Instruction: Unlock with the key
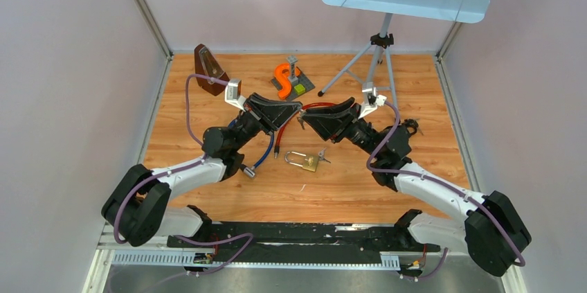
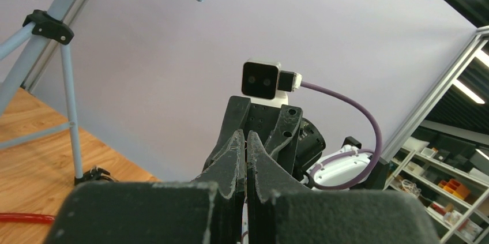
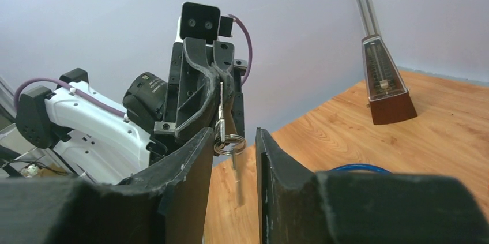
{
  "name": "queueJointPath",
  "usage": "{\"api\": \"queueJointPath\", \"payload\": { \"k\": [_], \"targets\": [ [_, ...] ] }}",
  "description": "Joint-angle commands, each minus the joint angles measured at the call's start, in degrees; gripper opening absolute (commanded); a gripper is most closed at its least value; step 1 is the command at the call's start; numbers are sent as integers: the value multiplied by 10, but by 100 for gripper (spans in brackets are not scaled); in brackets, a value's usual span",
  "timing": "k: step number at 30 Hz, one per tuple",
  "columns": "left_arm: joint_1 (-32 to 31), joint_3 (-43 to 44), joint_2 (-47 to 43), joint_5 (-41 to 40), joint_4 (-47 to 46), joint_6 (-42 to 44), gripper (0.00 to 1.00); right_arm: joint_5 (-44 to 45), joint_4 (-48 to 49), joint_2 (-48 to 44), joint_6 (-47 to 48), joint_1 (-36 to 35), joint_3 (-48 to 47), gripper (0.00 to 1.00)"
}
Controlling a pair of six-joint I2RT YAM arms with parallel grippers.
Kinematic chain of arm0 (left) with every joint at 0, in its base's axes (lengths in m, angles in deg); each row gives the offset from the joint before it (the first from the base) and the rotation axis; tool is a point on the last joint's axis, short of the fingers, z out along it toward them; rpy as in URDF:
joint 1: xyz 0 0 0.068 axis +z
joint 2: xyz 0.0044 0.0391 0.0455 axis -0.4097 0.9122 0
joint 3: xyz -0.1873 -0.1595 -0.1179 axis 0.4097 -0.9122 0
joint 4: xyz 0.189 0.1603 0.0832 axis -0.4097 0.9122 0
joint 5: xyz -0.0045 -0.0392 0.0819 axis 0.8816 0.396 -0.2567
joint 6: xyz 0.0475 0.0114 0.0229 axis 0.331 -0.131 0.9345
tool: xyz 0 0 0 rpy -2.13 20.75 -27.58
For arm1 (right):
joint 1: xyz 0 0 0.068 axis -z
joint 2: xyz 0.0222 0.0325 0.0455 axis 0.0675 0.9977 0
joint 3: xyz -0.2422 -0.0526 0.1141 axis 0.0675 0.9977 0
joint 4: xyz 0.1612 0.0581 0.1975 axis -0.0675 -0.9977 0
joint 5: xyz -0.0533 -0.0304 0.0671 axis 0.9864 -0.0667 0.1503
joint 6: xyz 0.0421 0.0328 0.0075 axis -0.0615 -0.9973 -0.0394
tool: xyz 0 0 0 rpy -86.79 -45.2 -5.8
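A brass padlock [image 1: 305,161] lies flat on the wooden table, with a small key [image 1: 322,155] beside its right end. Both arms are raised above it, tips almost meeting. My left gripper [image 1: 298,109] [image 2: 247,137] is shut on another key [image 3: 221,101], seen edge-on in the right wrist view. A key ring [image 3: 230,143] hangs from that key, and a further key [image 3: 236,175] dangles below the ring. My right gripper [image 1: 307,119] [image 3: 234,132] is open, its fingertips on either side of the ring without touching it. In the left wrist view the held key is hidden.
A brown metronome [image 1: 208,68] [image 3: 387,85] stands at the back left. An orange S-shaped piece [image 1: 282,80] sits on a small block at the back. A tripod music stand [image 1: 377,57] is at the back right. Blue cable [image 1: 264,154] and red cable [image 1: 280,138] lie left of the padlock.
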Motion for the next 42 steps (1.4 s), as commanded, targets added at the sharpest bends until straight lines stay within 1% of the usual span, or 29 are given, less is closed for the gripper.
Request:
{"api": "queueJointPath", "payload": {
  "k": [1,5,7,15,18,32,38,40,42],
  "targets": [
    [-7,26,-10,-13,-30,-2,0,-17,47,10,-19,2,-11,30],
    [-11,27,-8,-15,-30,-3,0,-18,57,13,-22,3,-10,20],
    [-14,27,-8,-17,-30,-3,0,-20,64,13,-23,2,-10,17],
    [-20,29,-5,-19,-31,-5,0,-18,91,16,-26,2,-6,15],
    [-22,28,-5,-20,-32,-5,0,-9,102,16,-29,2,-1,15],
    [-22,20,-9,-37,-34,-4,0,-7,110,12,-38,2,1,27],
    [-22,18,-10,-40,-34,-5,0,-9,109,13,-40,2,-1,31],
    [-22,19,-11,-40,-34,-5,0,-7,107,14,-40,2,-1,29],
    [-22,19,-10,-39,-34,-5,0,-6,106,15,-40,2,-2,24]
  ]
}}
